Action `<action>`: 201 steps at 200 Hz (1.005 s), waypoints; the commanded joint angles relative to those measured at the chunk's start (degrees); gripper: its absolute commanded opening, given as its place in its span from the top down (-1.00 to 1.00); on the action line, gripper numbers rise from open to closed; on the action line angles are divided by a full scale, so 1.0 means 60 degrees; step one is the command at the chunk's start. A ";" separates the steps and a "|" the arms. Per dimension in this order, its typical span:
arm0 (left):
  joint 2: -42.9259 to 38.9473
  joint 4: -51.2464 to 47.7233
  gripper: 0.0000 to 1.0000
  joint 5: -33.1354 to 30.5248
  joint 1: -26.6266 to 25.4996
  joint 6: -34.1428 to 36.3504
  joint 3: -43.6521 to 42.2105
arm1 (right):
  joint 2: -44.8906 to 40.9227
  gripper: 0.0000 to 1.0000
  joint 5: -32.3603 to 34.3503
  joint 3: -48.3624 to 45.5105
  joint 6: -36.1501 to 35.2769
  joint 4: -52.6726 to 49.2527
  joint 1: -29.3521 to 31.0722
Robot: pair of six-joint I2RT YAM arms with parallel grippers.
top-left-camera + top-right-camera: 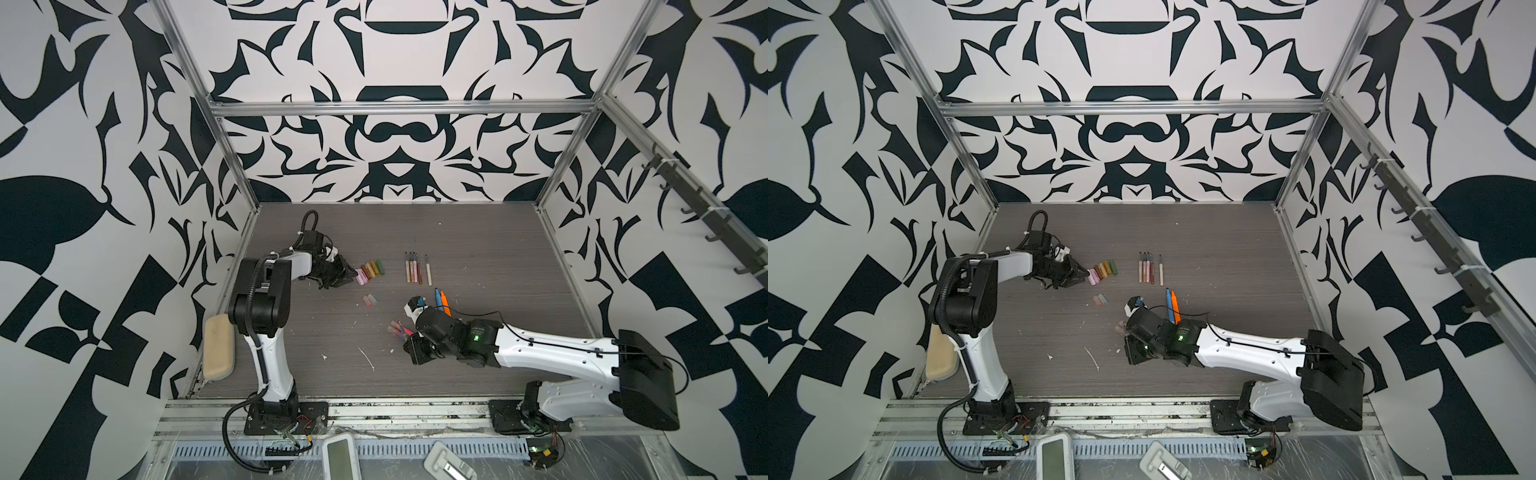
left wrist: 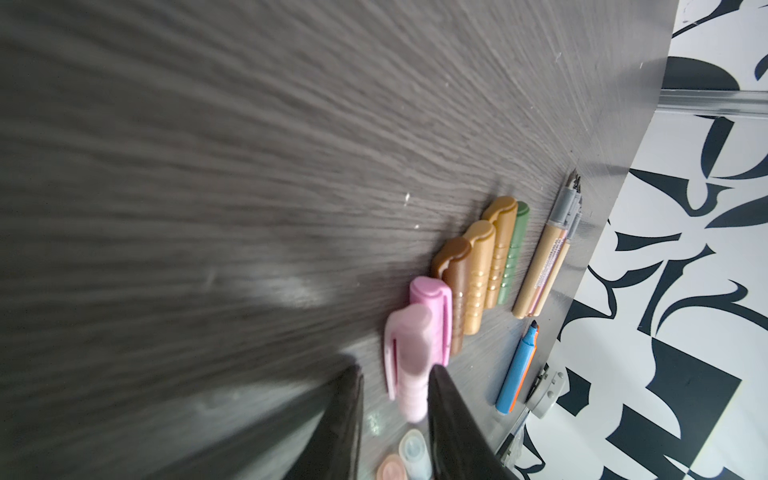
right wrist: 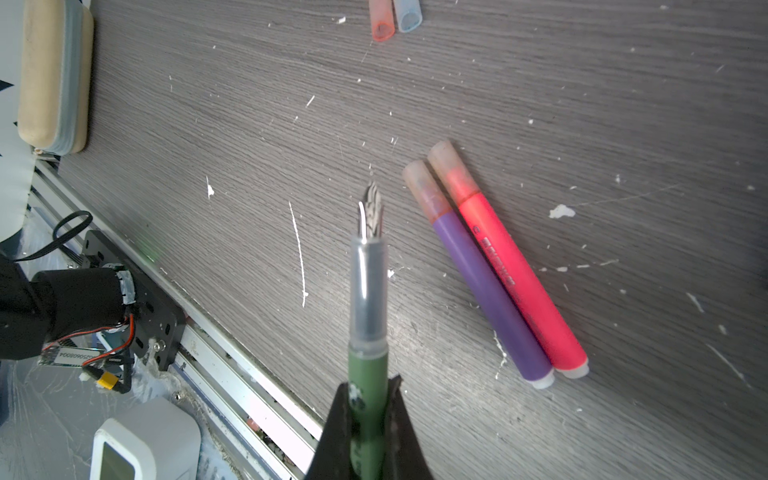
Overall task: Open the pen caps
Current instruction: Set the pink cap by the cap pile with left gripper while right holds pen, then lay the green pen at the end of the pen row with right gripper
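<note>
Left gripper (image 2: 397, 370): the fingers (image 2: 349, 415) stand slightly apart, low over the table (image 1: 478, 249). A pink cap (image 2: 409, 357) lies with its near end between the fingertips, and a gap is visible between the cap and one finger. The cap appears blurred in the left wrist view. It is the end piece of the row of caps (image 1: 371, 270) on the left half of the table. The row continues with a second pink cap, one brown, two gold and one green, side by side and touching. Two translucent caps (image 1: 370, 300) lie together nearer the front, apart from the row.

Right gripper (image 3: 368, 386): the fingers pinch the green pen (image 3: 368, 357) by its body, above the table surface. The grey grip section and nib are exposed.

A purple marker (image 3: 486, 270) and a pink marker (image 3: 515, 266) lie touching and parallel near the right gripper, each with its translucent cap on. The thin pens (image 1: 417, 268) lie in a row mid-table, nibs bare. The blue and orange markers (image 1: 441, 299) lie just in front of them
</note>
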 commanded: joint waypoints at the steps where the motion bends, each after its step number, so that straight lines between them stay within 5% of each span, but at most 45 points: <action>1: 0.0183 -0.0154 0.39 -0.0093 -0.0038 0.0001 0.0052 | -0.0134 1.00 0.0187 0.0118 -0.0123 -0.0123 -0.0004; 53: -0.0782 -0.0201 0.40 -0.0252 -0.0038 -0.0200 -0.0244 | -0.0347 1.00 0.0156 0.0566 -0.0604 -0.0771 -0.0376; 98: -0.3363 -0.1117 0.40 -0.0410 -0.0037 -0.0019 -0.0808 | -0.0345 1.00 -0.1482 0.1339 -0.2660 -0.1282 -0.3795; 144: -0.7226 -0.3351 0.40 -0.0336 -0.0030 0.1119 -0.1939 | 0.2043 1.00 -0.2678 0.2848 -0.4118 -0.1246 -0.6786; 201: -1.1061 -0.4843 0.25 -0.0444 -0.0155 0.1260 -0.2441 | 0.4887 1.00 -0.3760 0.4187 -0.4501 -0.0464 -0.8273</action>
